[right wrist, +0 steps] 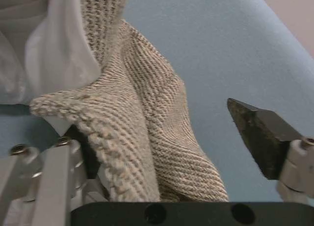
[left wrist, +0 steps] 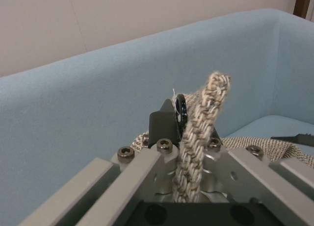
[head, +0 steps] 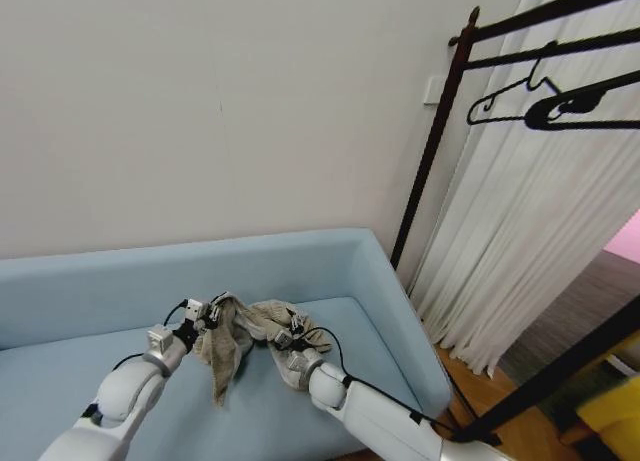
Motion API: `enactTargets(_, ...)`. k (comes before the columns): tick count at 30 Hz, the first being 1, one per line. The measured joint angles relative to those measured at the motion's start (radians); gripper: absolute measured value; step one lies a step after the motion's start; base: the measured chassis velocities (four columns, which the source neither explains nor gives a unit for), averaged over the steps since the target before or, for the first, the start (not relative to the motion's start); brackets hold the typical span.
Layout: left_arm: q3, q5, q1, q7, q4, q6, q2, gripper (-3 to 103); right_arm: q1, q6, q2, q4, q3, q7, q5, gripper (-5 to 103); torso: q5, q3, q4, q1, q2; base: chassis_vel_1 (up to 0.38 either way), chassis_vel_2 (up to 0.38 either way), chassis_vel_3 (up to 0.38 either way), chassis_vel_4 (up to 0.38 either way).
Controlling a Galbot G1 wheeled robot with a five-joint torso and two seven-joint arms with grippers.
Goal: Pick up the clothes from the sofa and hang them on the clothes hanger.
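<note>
Knit garment (head: 240,333) on sofa (head: 380,281), right end.
Left tool (head: 208,316) clenched on its edge; right tool (head: 287,333) spread wide, fabric between its jaws.

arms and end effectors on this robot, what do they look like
Left arm and right arm: smooth white rounded shells, thin black cables alongside. Left end effector and right end effector: silver metal links, hex-socket screws, black base bar, dark wedge-shaped fingertips.
</note>
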Motion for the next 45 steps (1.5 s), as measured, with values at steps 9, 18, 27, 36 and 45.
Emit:
enactTargets(9, 0.000, -0.004, 0.000, 0.001, -0.003, 0.001, -0.002, 2, 0.017, 0.012, 0.009, -0.046, -0.027, -0.013, 0.029, 38, 0.0000, 0.000, 0.0000, 0.000, 0.000, 0.000, 0.000, 0.000, 0.000)
enactTargets(18, -0.001, -0.006, 0.000, 0.000, -0.004, 0.001, 0.004, 2, 0.020, -0.021, -0.008, 0.003, -0.043, 0.022, 0.167, 6, 0.0000, 0.000, 0.0000, 0.000, 0.000, 0.000, 0.000, 0.000, 0.000)
enactTargets(27, -0.007, -0.014, 0.001, 0.000, -0.004, 0.002, 0.028, 2, 0.027, -0.054, -0.028, 0.079, -0.017, 0.084, 0.314, 1, 0.0000, 0.000, -0.0001, 0.000, 0.000, 0.000, 0.000, 0.000, 0.000)
enactTargets(36, -0.035, -0.041, 0.005, -0.021, -0.009, -0.003, 0.058, 2, 0.050, -0.115, -0.072, 0.225, 0.124, 0.136, 0.492, 1, 0.0000, 0.000, 0.0001, 0.000, 0.000, 0.000, 0.000, 0.000, 0.000)
enactTargets(45, -0.058, -0.100, -0.021, -0.047, -0.032, -0.003, 0.112, 2, 0.096, -0.187, -0.141, 0.340, 0.315, 0.141, 0.662, 1, 0.0001, 0.000, 0.0000, 0.000, 0.000, 0.000, 0.000, 0.000, 0.000)
